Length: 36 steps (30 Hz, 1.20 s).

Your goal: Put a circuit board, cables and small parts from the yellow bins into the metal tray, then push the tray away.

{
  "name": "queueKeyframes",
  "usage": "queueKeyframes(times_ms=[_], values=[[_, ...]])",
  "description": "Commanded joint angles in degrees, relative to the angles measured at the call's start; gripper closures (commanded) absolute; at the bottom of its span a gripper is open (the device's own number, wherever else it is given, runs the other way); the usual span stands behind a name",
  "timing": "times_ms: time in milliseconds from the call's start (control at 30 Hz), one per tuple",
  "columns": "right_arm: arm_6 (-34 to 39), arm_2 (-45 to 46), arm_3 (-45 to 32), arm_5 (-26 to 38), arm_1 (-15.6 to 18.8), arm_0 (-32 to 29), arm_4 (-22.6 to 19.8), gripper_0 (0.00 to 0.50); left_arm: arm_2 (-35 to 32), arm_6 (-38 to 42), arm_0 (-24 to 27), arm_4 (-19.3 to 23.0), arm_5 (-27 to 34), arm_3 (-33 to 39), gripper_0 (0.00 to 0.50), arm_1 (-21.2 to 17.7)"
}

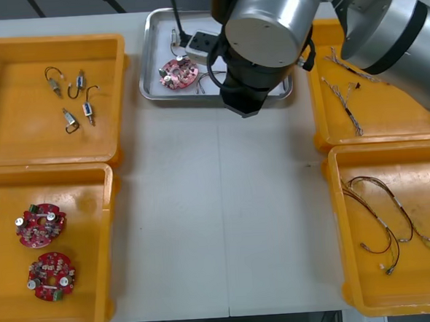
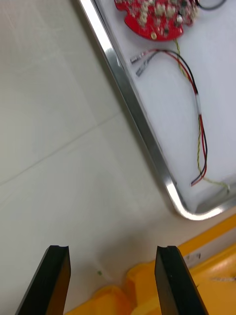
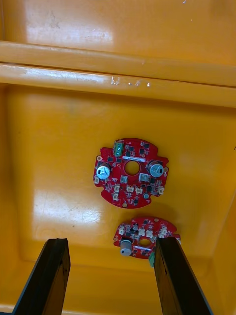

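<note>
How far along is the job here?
Done: a circuit board and a red and yellow cable lie in the metal tray. In hand: nothing; right gripper open beside the tray, left gripper open over the boards bin. Left: likely pushing the tray.

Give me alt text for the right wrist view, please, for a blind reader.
The open right gripper hangs over the table between the tray's corner and a bin. The tray holds a board and a cable.
</note>
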<state>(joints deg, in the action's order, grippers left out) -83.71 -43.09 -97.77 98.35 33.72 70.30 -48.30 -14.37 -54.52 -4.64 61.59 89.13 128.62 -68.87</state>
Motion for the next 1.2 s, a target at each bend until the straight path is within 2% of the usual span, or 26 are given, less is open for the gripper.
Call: queueKeyframes(times_ms=[33, 200, 333, 500, 667, 867, 1200], values=[[11.38, 6.09, -6.82, 4.13, 5.84, -3.33, -2.24, 0.000, -1.80, -3.93, -1.33, 0.11, -0.53, 0.31, 0.000, -2.50], [20.17, 10.22, -12.01, 6.94, 10.41, -7.63, -3.38, 0.000, -1.80, -3.93, -1.33, 0.11, -0.53, 0.31, 0.000, -2.50], [26.59, 14.00, -14.99, 6.77, 14.45, -11.76, -5.14, 0.000, -1.80, -3.93, -1.33, 0.11, -0.53, 0.31, 0.000, -2.50], [30.80, 18.48, -16.40, 6.77, 19.02, -16.60, -7.08, 0.000, -1.80, -3.93, -1.33, 0.11, -0.53, 0.31, 0.000, -2.50], [30.80, 24.02, -16.31, 5.54, 23.06, -22.66, -8.39, 0.000, -1.80, -3.93, -1.33, 0.11, -0.53, 0.31, 0.000, -2.50], [29.75, 31.49, -16.31, 3.87, 25.96, -30.04, -9.45, 0.000, -1.80, -3.93, -1.33, 0.11, -0.53, 0.31, 0.000, -2.50], [27.82, 42.65, -16.31, 3.69, 26.75, -42.00, -10.42, 0.000, -1.80, -3.93, -1.33, 0.11, -0.53, 0.31, 0.000, -2.50]])
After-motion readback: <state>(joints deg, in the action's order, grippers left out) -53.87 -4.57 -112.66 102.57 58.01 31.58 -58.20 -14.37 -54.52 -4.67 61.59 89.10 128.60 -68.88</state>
